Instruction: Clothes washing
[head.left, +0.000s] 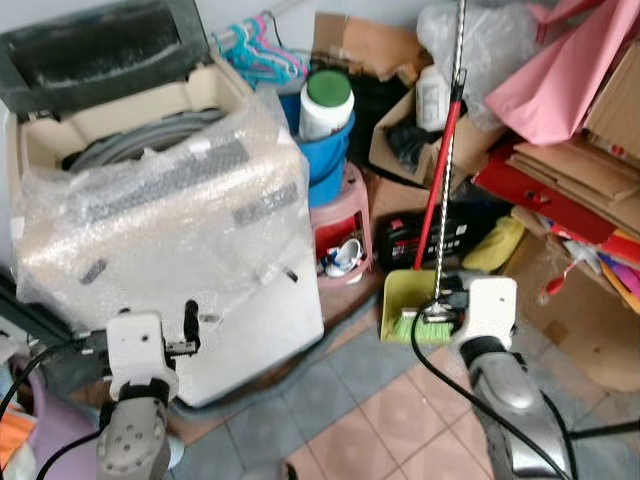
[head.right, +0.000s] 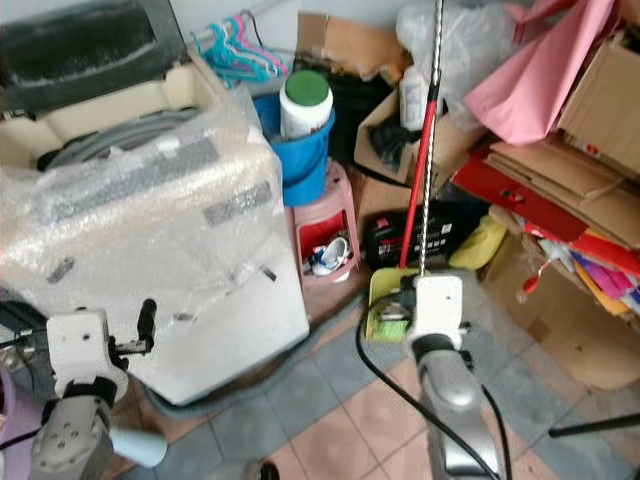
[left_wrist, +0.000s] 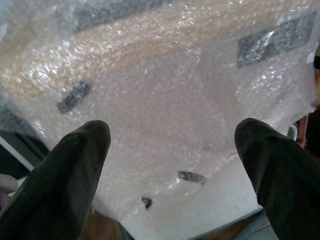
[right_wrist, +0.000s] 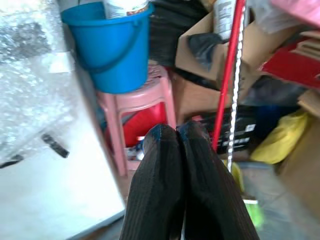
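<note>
Approach step: left gripper (left_wrist: 170, 165), fingers spread wide and empty, is facing the bubble-wrapped washing machine (head.left: 190, 240); right gripper (right_wrist: 182, 150), fingers pressed together and empty, is idling; next, reaching the open tub.

Blue bucket (head.left: 325, 150) on pink stool (head.left: 340, 225), white green-lidded jar (head.left: 325, 102) inside it; red-handled broom (head.left: 440, 180) at 3 o'clock of stool, yellow dustpan (head.left: 400, 300) at its foot; cardboard boxes (head.left: 560, 170) and pink sheet (head.left: 560, 70) toward 2 o'clock; hangers (head.left: 255, 50) at 12.
</note>
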